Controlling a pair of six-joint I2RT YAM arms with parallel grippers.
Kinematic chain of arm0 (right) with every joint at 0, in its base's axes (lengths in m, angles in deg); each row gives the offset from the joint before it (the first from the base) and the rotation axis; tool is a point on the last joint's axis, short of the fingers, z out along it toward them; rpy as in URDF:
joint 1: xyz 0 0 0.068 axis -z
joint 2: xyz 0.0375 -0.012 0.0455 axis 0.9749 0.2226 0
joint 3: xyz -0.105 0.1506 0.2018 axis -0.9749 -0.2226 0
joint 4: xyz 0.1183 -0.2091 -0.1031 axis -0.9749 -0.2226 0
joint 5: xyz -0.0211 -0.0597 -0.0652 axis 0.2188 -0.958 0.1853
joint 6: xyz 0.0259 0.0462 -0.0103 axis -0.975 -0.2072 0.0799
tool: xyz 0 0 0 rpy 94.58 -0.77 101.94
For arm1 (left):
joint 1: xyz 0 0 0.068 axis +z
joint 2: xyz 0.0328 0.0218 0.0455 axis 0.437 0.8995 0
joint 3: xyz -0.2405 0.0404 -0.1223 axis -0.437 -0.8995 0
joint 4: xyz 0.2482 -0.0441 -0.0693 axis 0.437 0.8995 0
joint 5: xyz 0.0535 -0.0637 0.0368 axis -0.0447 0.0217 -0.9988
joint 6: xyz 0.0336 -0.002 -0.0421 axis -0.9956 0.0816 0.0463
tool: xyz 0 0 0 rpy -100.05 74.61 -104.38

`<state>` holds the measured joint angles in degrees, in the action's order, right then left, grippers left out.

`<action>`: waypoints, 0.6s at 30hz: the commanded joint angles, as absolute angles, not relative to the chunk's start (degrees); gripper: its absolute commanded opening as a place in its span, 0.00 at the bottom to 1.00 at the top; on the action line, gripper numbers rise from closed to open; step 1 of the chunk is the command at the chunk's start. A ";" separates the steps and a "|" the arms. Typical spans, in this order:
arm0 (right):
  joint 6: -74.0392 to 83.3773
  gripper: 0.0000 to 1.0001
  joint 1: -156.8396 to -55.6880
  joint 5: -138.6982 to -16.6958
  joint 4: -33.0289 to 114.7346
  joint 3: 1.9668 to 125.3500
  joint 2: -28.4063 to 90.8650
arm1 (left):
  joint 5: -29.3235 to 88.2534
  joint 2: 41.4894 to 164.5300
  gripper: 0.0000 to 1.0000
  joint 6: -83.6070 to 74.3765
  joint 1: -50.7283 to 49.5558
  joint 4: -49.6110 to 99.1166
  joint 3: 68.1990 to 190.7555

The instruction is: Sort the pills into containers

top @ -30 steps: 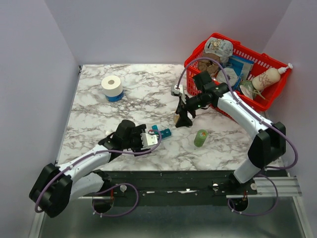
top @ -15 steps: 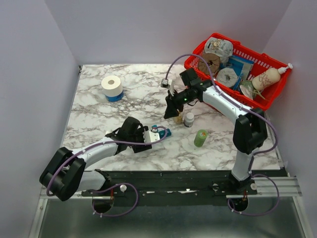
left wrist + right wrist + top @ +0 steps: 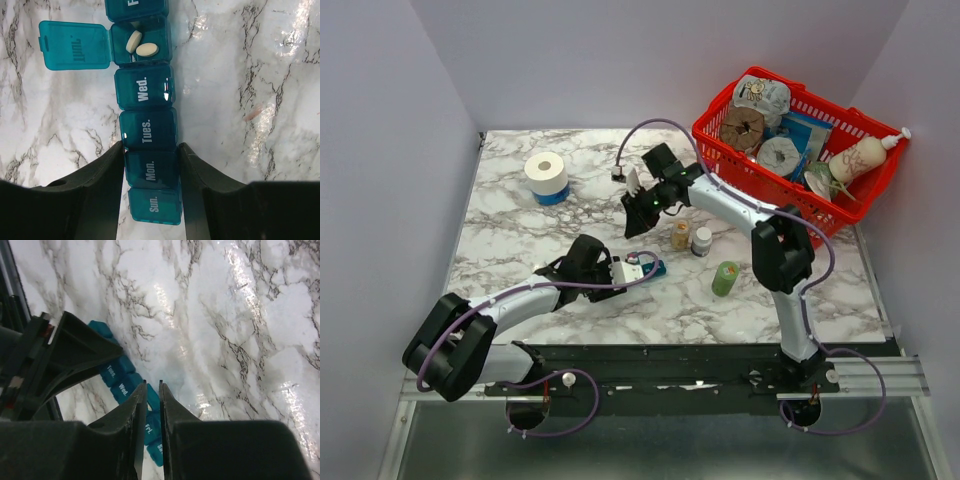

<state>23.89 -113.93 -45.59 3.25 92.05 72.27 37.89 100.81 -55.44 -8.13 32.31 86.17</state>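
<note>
The teal containers strip (image 3: 147,132) lies on the marble just left of centre (image 3: 648,266). Its compartments are marked by day. One lid (image 3: 75,45) is flipped open over two pale pills (image 3: 141,44). My left gripper (image 3: 150,150) is shut on the strip, with its fingers (image 3: 107,170) pressed against both sides of the Mon. cell. My right gripper (image 3: 152,385) hovers above the strip (image 3: 117,377) near its far end. Only a thin slit separates its fingers, and the strip below shows through it. In the top view it hangs behind the strip (image 3: 632,222).
An amber bottle (image 3: 681,234) and a white-capped bottle (image 3: 701,240) stand right of the strip. A green bottle (image 3: 725,278) sits nearer the front. A paper roll (image 3: 546,175) is at back left. A full red basket (image 3: 705,128) is at back right.
My left gripper closed on the strip. My right gripper left the amber bottle standing, swung left over the strip and closed its fingers.
</note>
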 commanded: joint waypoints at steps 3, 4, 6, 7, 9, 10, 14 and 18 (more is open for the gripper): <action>23.17 0.23 -114.93 -52.55 2.60 94.46 77.41 | 37.46 102.13 0.20 -54.25 -7.93 32.39 86.84; 23.26 0.23 -114.93 -52.82 2.60 94.46 77.76 | 37.64 102.13 0.20 -54.16 -8.01 32.39 86.93; 23.61 0.23 -114.93 -53.08 2.51 94.64 78.73 | 37.81 102.13 0.18 -54.08 -8.01 32.39 86.93; 23.70 0.23 -115.02 -53.00 2.43 94.72 78.99 | 37.90 102.13 0.18 -53.99 -8.01 32.39 87.01; 24.23 0.22 -115.37 -52.73 2.07 94.72 79.35 | 38.08 102.05 0.17 -53.73 -8.01 32.31 86.93; 24.49 0.23 -115.63 -52.64 1.90 94.64 79.61 | 38.08 102.13 0.17 -53.72 -7.93 32.31 86.93; 25.63 0.21 -116.07 -51.25 1.02 94.11 79.70 | 38.43 102.31 0.15 -53.37 -8.01 32.22 87.01; 27.13 0.18 -116.25 -49.39 -0.03 92.62 78.21 | 38.52 102.66 0.15 -53.02 -7.92 32.30 87.19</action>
<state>25.05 -115.57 -51.38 2.16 92.75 78.22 37.91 101.45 -53.93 -8.06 31.94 86.54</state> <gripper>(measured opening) 0.195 0.509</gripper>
